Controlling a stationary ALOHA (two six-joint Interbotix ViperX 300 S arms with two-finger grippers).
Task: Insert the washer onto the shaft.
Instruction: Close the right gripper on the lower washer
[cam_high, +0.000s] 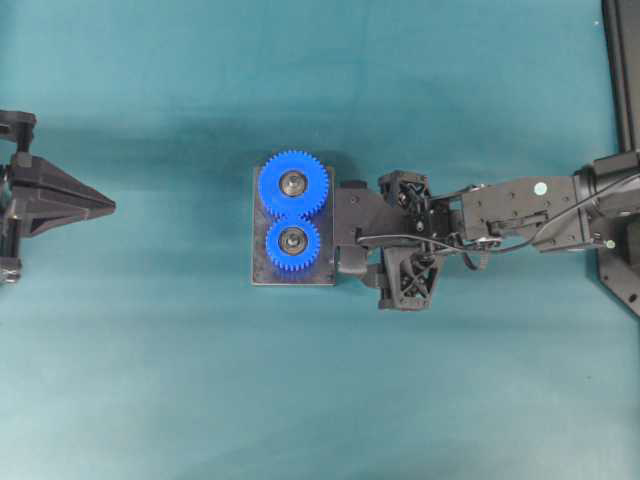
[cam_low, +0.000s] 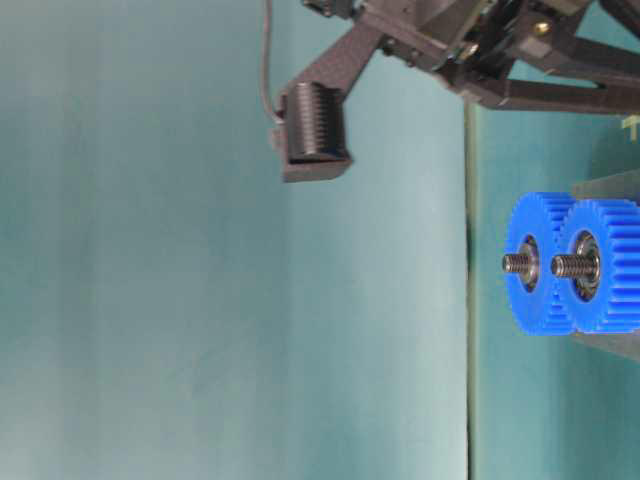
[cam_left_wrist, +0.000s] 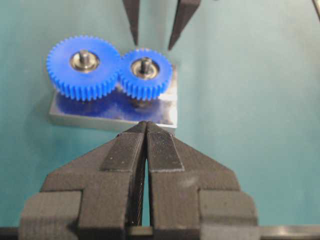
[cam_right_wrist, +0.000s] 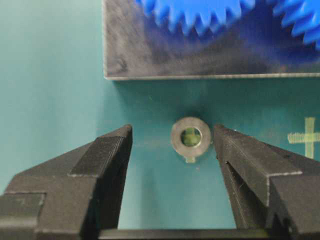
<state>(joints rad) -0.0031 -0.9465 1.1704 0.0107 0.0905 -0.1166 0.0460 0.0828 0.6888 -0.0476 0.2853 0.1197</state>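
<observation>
- Teal cloth (cam_high: 150, 380), smooth and matte, covers the table; a faint pale cross is marked on it near the right gripper's finger in the right wrist view.
- On it lies a rectangular grey metal base plate (cam_left_wrist: 107, 111) with a brushed, reflective face that mirrors the blue above.
- Two toothed blue plastic gears (cam_high: 294, 213) sit meshed on the plate, one larger, each with a ringed metal hub.
- From each hub rises a short threaded steel shaft (cam_low: 568, 265) (both bare in the table-level view).
- The small flat silvery washer (cam_right_wrist: 190, 138), round with a centre hole, lies on the cloth just beside the plate's edge.
- The right gripper (cam_right_wrist: 172, 150), black with ridged, angular fingers, stands spread apart, the washer between its tips and touched by neither.
- The left gripper (cam_left_wrist: 146, 150), also black and ribbed, is clenched on nothing, pads pressed together, well apart from the plate.
</observation>
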